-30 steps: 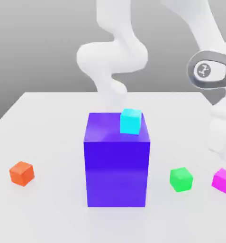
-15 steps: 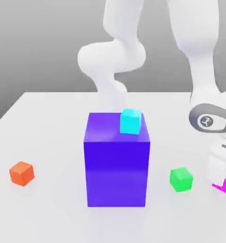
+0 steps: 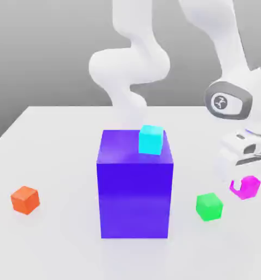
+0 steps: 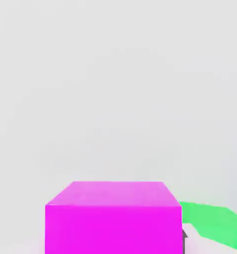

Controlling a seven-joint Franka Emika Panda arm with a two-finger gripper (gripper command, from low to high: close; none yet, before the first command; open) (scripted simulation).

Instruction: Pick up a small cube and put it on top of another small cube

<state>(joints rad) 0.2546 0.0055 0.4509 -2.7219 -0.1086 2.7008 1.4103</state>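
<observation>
The tool (image 3: 243,174) is clamped on the pink cube (image 3: 245,186), held clear of the table (image 3: 50,142); keep it level and lift above the green cube (image 3: 209,206) just beside

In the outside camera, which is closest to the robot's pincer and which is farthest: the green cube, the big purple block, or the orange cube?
From the pincer outward:
1. Green cube, just below it toward the exterior view's left.
2. Big purple block, in the middle.
3. Orange cube, far on the exterior view's left.

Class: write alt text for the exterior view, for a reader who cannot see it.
A white robot arm's hand holds a small magenta cube above a white table, beside a green cube. A big purple-blue block carries a cyan cube; an orange cube sits apart.
</observation>
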